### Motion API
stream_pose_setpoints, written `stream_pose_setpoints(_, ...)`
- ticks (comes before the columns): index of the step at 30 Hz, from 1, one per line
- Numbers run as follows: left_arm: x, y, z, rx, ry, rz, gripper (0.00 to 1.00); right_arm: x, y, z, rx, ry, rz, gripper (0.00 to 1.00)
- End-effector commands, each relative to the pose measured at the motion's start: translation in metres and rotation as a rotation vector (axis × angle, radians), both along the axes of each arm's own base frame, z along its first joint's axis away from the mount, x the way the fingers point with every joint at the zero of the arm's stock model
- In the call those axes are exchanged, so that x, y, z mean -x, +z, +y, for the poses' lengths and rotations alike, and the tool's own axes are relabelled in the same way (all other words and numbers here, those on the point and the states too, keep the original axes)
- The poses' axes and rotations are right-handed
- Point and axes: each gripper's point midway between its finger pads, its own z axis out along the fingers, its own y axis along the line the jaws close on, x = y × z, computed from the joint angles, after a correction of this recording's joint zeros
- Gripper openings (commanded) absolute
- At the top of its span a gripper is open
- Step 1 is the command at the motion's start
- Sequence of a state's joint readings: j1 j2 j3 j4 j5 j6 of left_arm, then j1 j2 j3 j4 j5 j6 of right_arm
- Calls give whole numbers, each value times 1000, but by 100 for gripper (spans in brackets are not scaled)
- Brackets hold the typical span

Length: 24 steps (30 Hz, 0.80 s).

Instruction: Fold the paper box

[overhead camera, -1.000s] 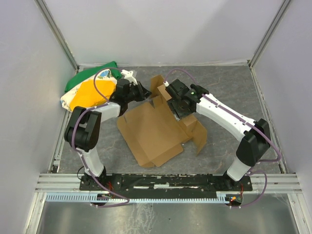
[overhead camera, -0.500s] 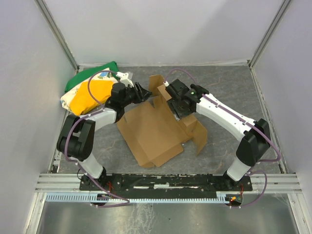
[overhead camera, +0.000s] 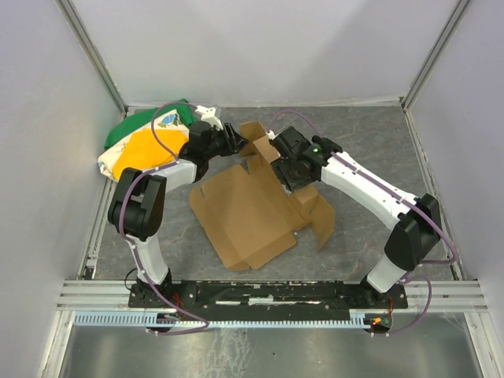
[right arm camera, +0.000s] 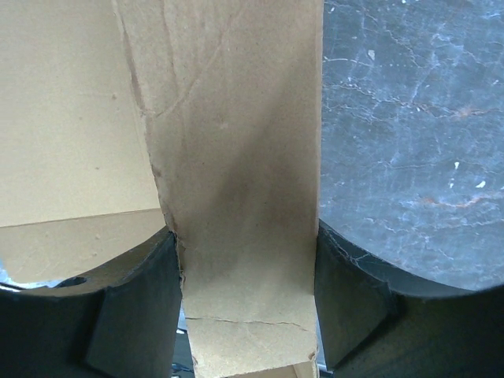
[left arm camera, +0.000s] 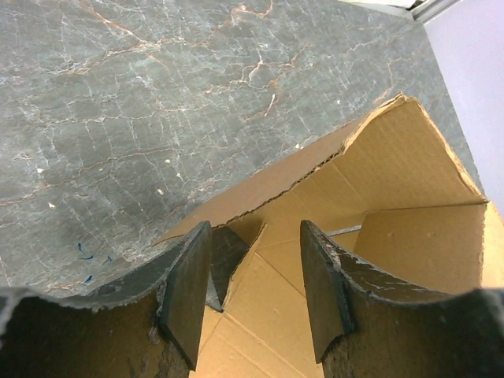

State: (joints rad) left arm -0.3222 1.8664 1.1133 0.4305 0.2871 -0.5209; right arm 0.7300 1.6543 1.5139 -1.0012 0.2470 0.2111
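Looking at one paper box (overhead camera: pixel 244 213): plain brown corrugated cardboard, die-cut with flaps and creases, mostly flat on the grey veined tabletop (overhead camera: pixel 370 142), spreading out on the near side of both jaws. Seeing the right jaws pinched on one flap, matte and a bit wrinkled, filling the gap between the fingers (right arm camera: pixel 134 307). Catching the left jaws open, nothing clamped, rough fluted edge of a raised flap just past them. Also spotting one soft cloth bundle (overhead camera: pixel 142 146), green, yellow and white, off to the left of the left jaws.

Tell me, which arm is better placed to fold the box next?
Right, probably: the right gripper has a flap of the paper box between its fingers; the left gripper is open, holding nothing.
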Motion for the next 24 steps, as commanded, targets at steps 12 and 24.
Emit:
stream_pose_setpoints(12, -23, 13, -8, -46, -43, -108, 54, 14, -17, -10, -68, -23, 145, 37)
stream_pose_setpoints(24, -33, 8, -25, 19, -98, -107, 49, 5, -20, -19, -97, -45, 156, 37)
